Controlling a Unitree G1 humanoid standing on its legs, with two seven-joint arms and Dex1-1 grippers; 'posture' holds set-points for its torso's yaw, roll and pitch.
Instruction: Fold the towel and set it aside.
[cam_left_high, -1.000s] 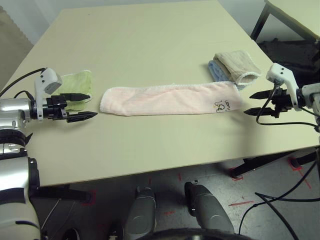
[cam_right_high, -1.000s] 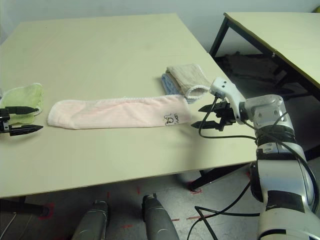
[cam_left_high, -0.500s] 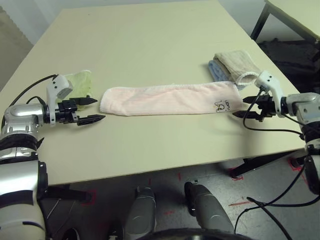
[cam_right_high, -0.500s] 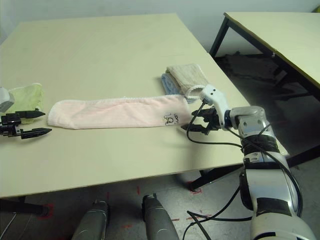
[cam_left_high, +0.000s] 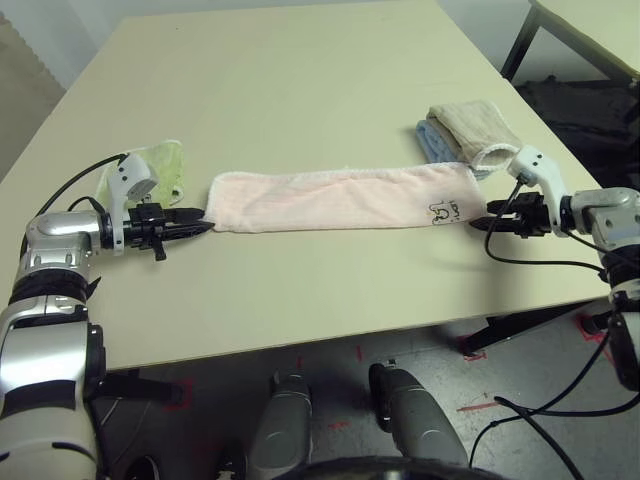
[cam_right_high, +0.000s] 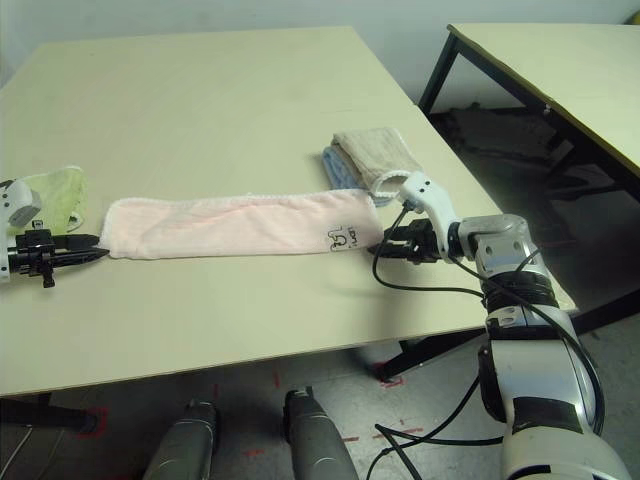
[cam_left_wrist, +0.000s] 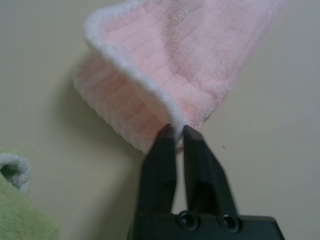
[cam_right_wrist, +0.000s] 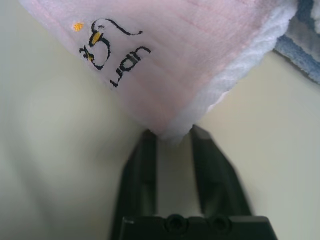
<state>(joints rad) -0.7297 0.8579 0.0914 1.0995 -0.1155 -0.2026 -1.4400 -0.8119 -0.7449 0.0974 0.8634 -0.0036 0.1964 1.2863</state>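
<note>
From the head views we see the towel (cam_left_high: 335, 199) lying as a long strip across the desk (cam_left_high: 300, 90), parallel to its near edge. In the left wrist view our left claw (cam_left_wrist: 179, 131) is closing on the towel's white-edged end. In the right wrist view our right claw (cam_right_wrist: 172, 136) is closing on the towel's logo corner, its fingers still parted.

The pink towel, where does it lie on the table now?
The pink towel lies in a long folded strip across the near middle of the table, between the light-green cloth and the beige and blue cloths.
</note>
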